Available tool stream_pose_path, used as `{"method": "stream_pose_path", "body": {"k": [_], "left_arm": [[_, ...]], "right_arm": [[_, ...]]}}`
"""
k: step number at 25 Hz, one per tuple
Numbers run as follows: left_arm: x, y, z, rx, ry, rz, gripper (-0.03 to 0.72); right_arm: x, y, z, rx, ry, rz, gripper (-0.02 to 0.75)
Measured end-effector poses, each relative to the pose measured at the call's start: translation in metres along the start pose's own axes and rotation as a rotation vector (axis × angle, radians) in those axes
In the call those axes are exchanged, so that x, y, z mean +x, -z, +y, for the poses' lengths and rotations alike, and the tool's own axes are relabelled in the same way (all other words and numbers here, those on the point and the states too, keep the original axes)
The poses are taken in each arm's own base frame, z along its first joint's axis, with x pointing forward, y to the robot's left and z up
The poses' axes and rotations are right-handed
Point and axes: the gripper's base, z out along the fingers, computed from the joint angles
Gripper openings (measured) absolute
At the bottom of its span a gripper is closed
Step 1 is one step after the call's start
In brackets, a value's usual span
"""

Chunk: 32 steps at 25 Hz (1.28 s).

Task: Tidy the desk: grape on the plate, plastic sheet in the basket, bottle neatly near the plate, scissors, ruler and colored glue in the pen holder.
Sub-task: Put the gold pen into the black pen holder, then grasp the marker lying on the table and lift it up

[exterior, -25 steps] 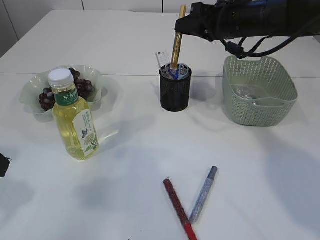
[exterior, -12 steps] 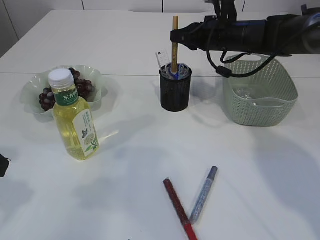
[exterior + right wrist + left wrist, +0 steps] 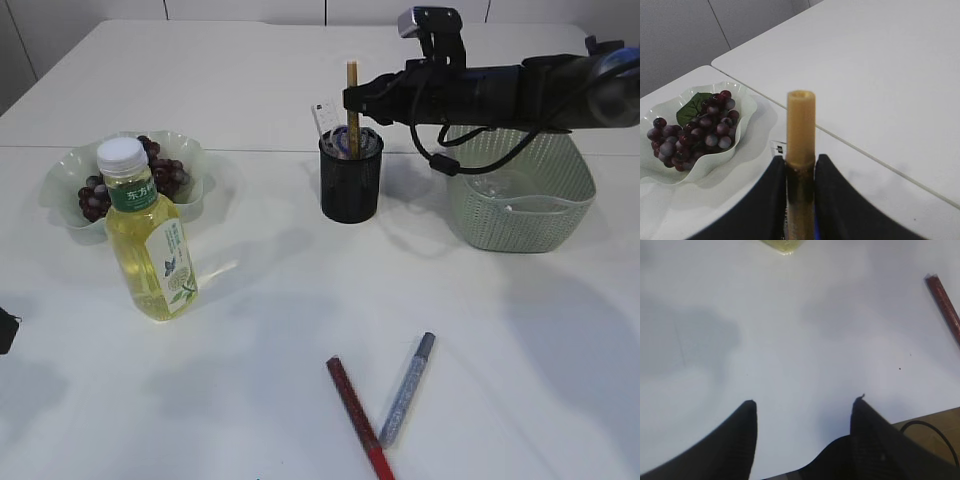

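On the white bench [image 3: 300, 290], the black mesh pen holder [image 3: 351, 180] stands near the middle toward twelve o'clock. A gold glue stick [image 3: 352, 105] stands upright in it, beside a white ruler [image 3: 322, 115] that leans at its rim. The right hand [image 3: 352, 100] reaches in from three o'clock; in the right wrist view its two dark fingers [image 3: 771, 200] lie against both sides of the gold stick [image 3: 800, 150], though whether they clamp it or have just let go I cannot tell.

At nine o'clock from the holder, the grapes [image 3: 150, 175] lie on the pale green plate [image 3: 70, 170], and the bottle [image 3: 147, 235] of yellow drink stands upright just in front of the plate, toward six. At three o'clock from the holder sits the green basket [image 3: 520, 200], with a clear plastic sheet [image 3: 490, 185] inside. Near six o'clock, a red glue stick [image 3: 355, 410] and a silver glue stick [image 3: 408, 388] lie on the bench, their lower ends meeting in a V.

The left hand [image 3: 802, 405] hangs open and empty over bare bench, the red stick [image 3: 945, 307] at its two o'clock.
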Motion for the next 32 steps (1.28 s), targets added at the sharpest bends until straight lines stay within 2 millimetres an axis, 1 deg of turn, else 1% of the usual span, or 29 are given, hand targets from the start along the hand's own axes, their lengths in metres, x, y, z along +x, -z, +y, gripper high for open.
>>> {"method": "stream_pose_path", "body": {"k": [1, 3, 6, 9, 12, 15, 17, 18, 21, 25, 28, 30, 32], "left_arm": [[0.0, 0.0, 0.0, 0.0, 0.0, 0.0, 0.435], [0.0, 0.0, 0.0, 0.0, 0.0, 0.0, 0.435], [0.0, 0.0, 0.0, 0.0, 0.0, -0.002, 0.435], [0.0, 0.0, 0.0, 0.0, 0.0, -0.002, 0.435], [0.0, 0.0, 0.0, 0.0, 0.0, -0.002, 0.435], [0.0, 0.0, 0.0, 0.0, 0.0, -0.002, 0.435], [0.0, 0.0, 0.0, 0.0, 0.0, -0.002, 0.435], [0.0, 0.0, 0.0, 0.0, 0.0, -0.002, 0.435], [0.0, 0.0, 0.0, 0.0, 0.0, -0.002, 0.435], [0.0, 0.0, 0.0, 0.0, 0.0, -0.002, 0.435], [0.0, 0.0, 0.0, 0.0, 0.0, -0.002, 0.435], [0.0, 0.0, 0.0, 0.0, 0.0, -0.002, 0.435], [0.0, 0.0, 0.0, 0.0, 0.0, -0.002, 0.435]], "right_arm": [[0.0, 0.0, 0.0, 0.0, 0.003, -0.001, 0.211], [-0.001, 0.0, 0.0, -0.004, 0.002, -0.004, 0.299], [-0.001, 0.0, 0.002, -0.023, -0.001, -0.01, 0.398], [-0.005, 0.002, 0.003, -0.026, -0.046, -0.015, 0.433], [-0.019, 0.009, 0.008, -0.02, -0.09, 0.0, 0.44], [-0.041, 0.025, 0.018, 0.013, -0.096, 0.092, 0.441], [-0.056, 0.04, 0.026, 0.041, -0.093, 0.181, 0.441], [-0.064, 0.049, 0.031, 0.052, -0.067, 0.227, 0.441], [-0.088, 0.078, 0.048, 0.095, -0.061, 0.333, 0.441], [-0.118, 0.117, 0.07, 0.177, -0.13, 0.4, 0.441], [-0.128, 0.138, 0.084, 0.212, -0.243, 0.457, 0.441], [-0.128, 0.146, 0.092, 0.207, -0.295, 0.516, 0.44], [-0.127, 0.15, 0.1, 0.219, -0.332, 0.574, 0.44]]}}
